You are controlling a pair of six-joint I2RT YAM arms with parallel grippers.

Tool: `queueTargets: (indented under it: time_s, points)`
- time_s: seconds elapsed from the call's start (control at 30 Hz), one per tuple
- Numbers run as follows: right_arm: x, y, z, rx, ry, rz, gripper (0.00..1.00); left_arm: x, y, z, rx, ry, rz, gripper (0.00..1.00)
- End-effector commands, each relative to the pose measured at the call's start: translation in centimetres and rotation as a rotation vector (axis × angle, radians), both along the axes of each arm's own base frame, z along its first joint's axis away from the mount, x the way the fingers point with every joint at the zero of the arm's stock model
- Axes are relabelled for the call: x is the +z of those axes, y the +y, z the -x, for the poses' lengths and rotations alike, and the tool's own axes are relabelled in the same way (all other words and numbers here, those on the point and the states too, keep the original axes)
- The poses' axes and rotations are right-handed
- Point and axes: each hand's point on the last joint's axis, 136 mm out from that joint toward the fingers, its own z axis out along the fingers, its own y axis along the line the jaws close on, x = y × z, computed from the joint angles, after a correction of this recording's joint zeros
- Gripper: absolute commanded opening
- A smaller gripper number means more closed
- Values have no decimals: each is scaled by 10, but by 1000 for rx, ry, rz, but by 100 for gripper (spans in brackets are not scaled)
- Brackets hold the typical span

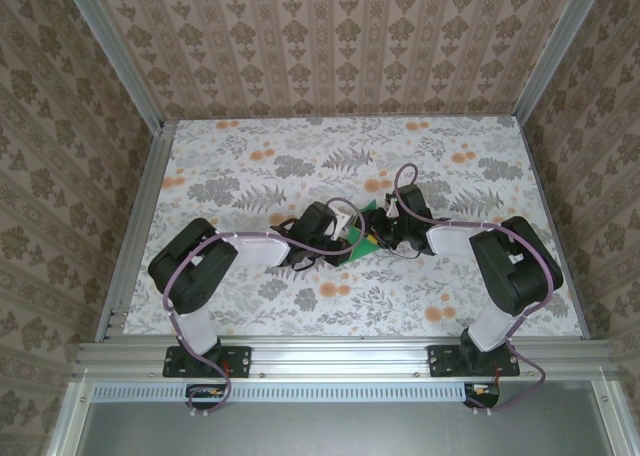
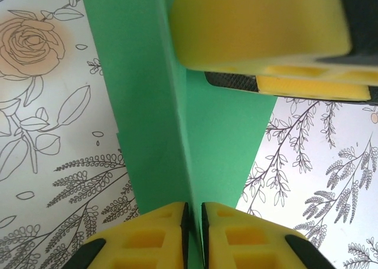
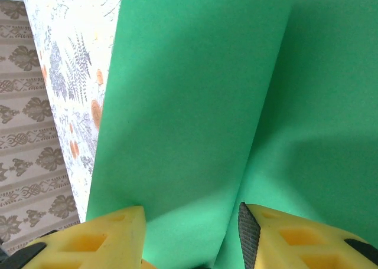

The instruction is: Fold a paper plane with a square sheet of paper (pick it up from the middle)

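While left jaws are pinching the thin green paper square [image 2: 147,104], right jaws are standing open; one-sided pulling may tear it.

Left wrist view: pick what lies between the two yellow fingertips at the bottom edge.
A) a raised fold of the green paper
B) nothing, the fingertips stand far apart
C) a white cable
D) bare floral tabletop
A: the green paper has a standing crease that runs down into the narrow slit between the nearly touching fingertips of the left gripper.
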Motion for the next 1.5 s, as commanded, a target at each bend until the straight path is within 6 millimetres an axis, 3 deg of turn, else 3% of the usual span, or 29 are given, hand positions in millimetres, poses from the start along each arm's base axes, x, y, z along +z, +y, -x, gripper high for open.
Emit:
queueTargets:
  time_s: [0.0,0.5,1.0,1.47]
  points:
    - [7,-1,0,20,-42,-7,47,1,-2,-2,-7,-13,-15,15]
    - [7,-22,7,49,-114,91,50,11,-10,3,14,105,105,11]
    - [8,-6,6,187,-164,73,59,11,-18,-1,28,194,131,12]
    - [-16,-11,1,172,-99,124,55,3,-19,-5,46,259,134,12]
